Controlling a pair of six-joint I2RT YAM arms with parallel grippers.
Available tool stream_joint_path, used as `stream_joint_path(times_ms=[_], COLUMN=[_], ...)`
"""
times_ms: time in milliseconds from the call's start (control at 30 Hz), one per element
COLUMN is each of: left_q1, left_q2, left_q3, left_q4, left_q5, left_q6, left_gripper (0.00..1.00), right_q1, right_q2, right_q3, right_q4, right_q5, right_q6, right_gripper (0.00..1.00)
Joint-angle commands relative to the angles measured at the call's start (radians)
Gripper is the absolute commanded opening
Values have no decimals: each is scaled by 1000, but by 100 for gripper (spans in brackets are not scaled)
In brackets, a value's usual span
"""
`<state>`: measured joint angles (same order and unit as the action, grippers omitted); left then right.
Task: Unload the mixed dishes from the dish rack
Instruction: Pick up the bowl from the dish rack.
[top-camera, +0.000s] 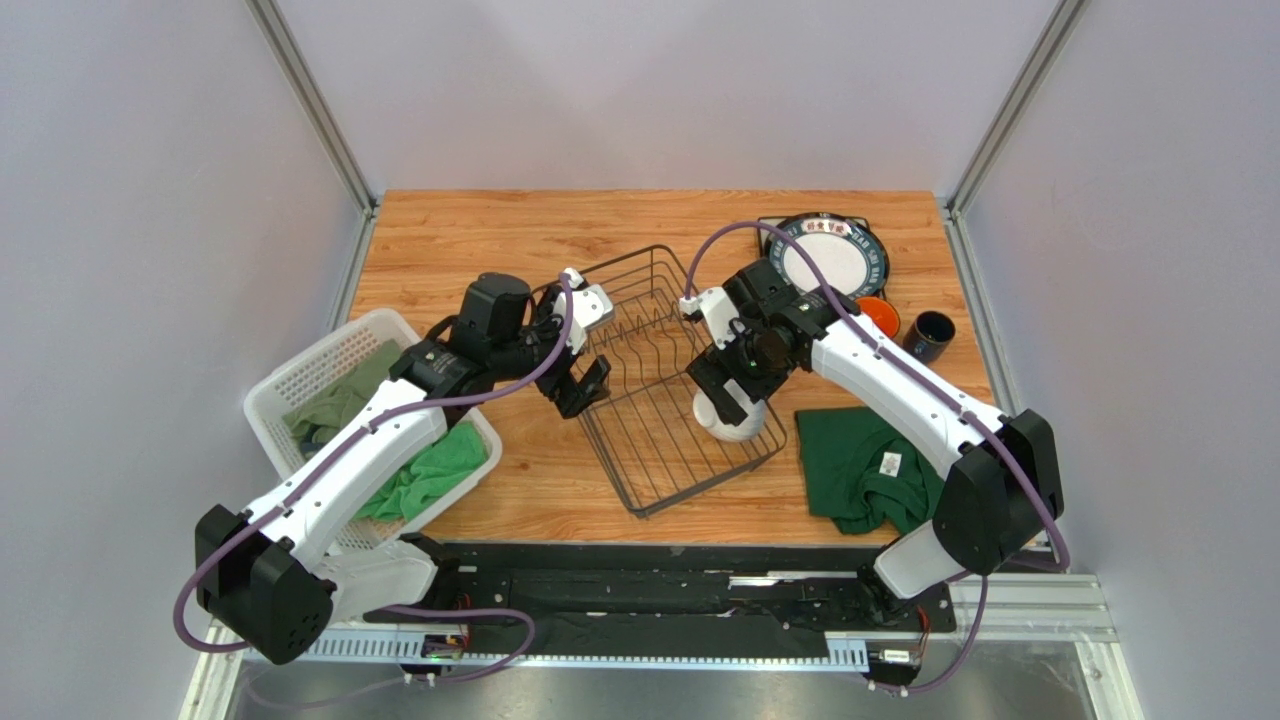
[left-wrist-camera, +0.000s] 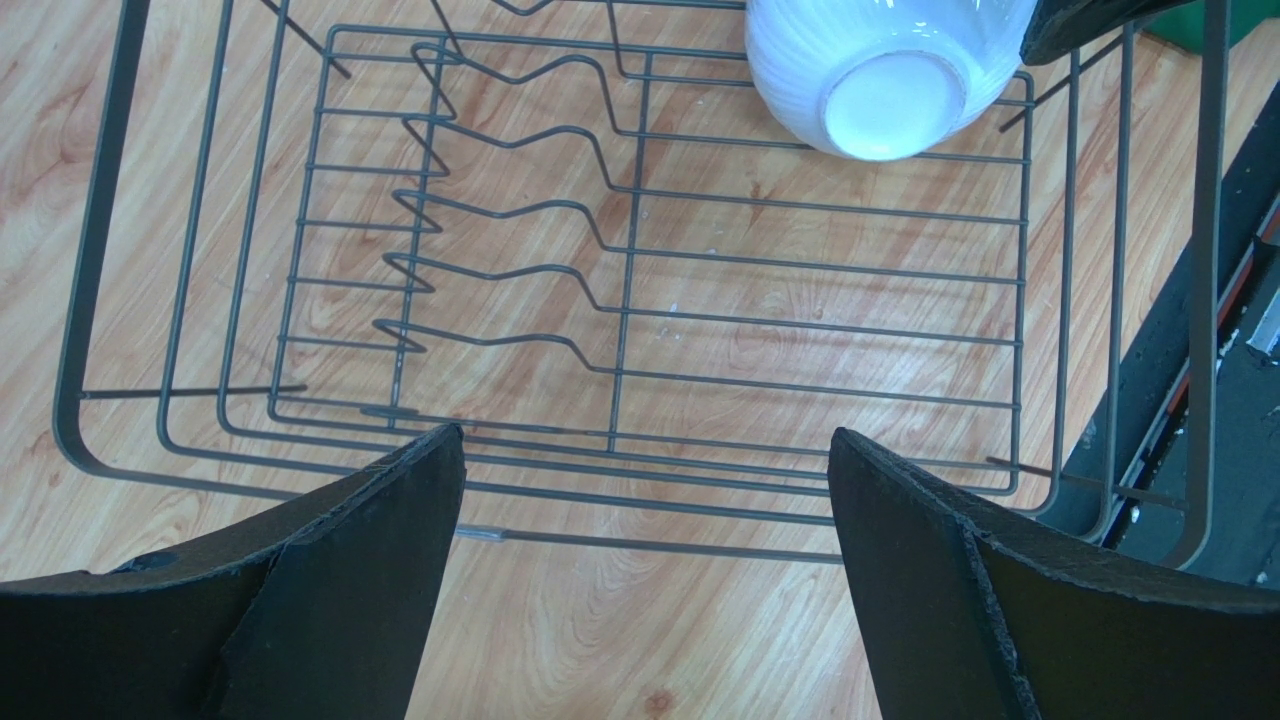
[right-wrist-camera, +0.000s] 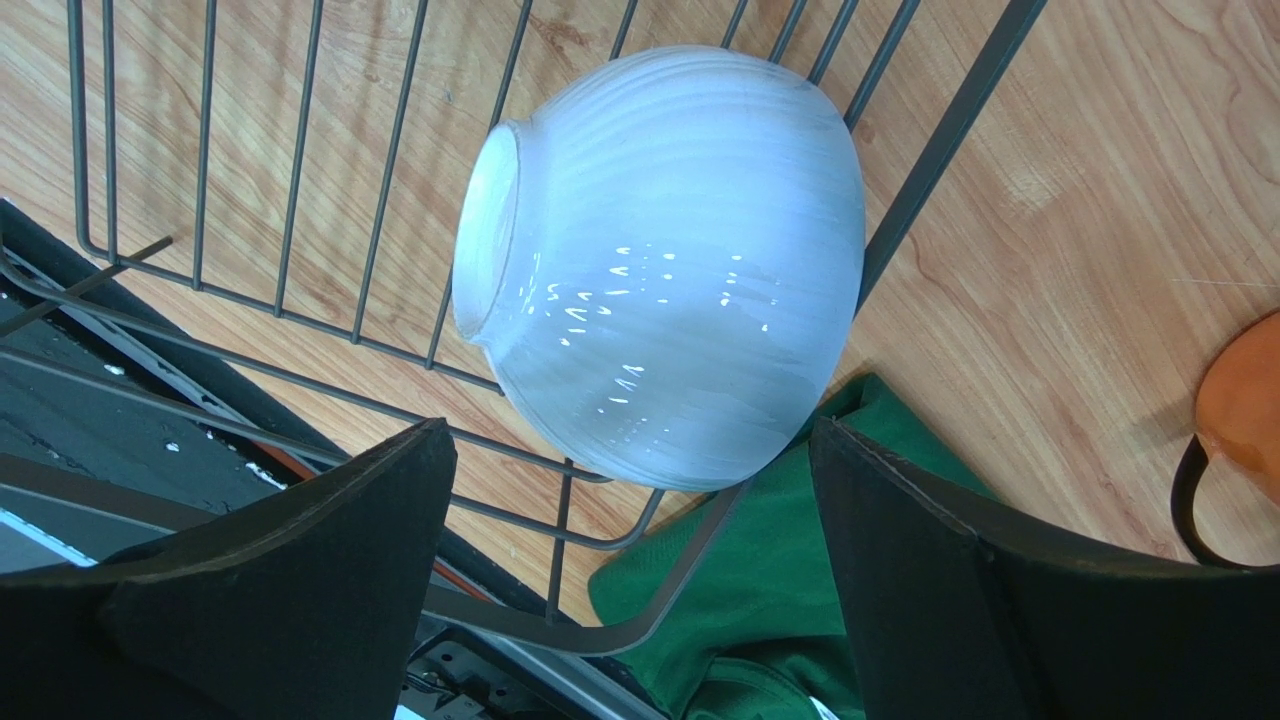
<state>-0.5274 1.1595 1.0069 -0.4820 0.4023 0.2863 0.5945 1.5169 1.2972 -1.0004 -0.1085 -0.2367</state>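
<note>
Right gripper (right-wrist-camera: 628, 435) released over upturned white ribbed bowl (right-wrist-camera: 676, 255) in dish rack (right-wrist-camera: 939, 143) corner; looks slick, breakable: pinch its wall. Left gripper (left-wrist-camera: 646, 443) released too.

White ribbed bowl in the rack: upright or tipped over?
Tipped over. The white ribbed bowl lies in the dish rack corner, its foot ring facing both wrist cameras and its opening hidden.

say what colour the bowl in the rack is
The bowl is white, ribbed; right wrist view.
</note>
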Motion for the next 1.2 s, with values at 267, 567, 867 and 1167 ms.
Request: stream_joint_path(times_ms=[267,567,867,1167], left_q1=[9,10,14,17], left_q2=[-7,-6,-3,-6], left_q3=[-1,-4,-4,-7], left_q4=[17,23,22,25], left_q5=[17,12,10,6], left_q6=[10,10,10,7], left_gripper=[98,98,98,98], right_q1=[13,22,31,41], right_q2=[-32,-35,-31,-12], right_q3=[33,28,24,24], right_q4=[6,6,9,11], right_q5=[-39,-43,-53,-65], right_q6=[-19,-24,-30,-32], right_gripper=[91,91,90,89])
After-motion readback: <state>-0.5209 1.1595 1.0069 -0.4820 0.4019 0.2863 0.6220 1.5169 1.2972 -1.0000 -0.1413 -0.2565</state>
